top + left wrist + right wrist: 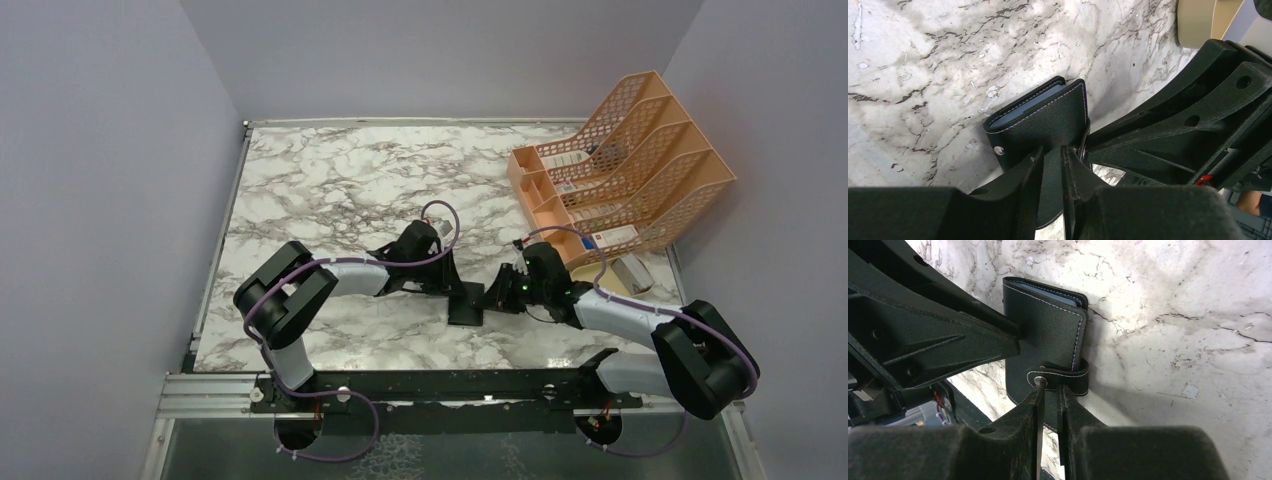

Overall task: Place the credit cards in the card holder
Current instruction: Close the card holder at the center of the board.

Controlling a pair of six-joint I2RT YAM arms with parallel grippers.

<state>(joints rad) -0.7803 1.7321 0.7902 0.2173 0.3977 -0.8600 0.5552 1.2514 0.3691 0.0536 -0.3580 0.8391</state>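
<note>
Left gripper (1064, 159) and right gripper (1050, 392) are both at the small black stitched folding card holder (1048, 120); the pale blue-grey credit cards (1023, 105) tucked inside only show on the wrist cams.

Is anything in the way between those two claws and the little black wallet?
Nothing visible stands between them. Both claws are right on the card holder: the left claw is over its face, and the right claw reaches it from the opposite side, at the snap tab.
</note>
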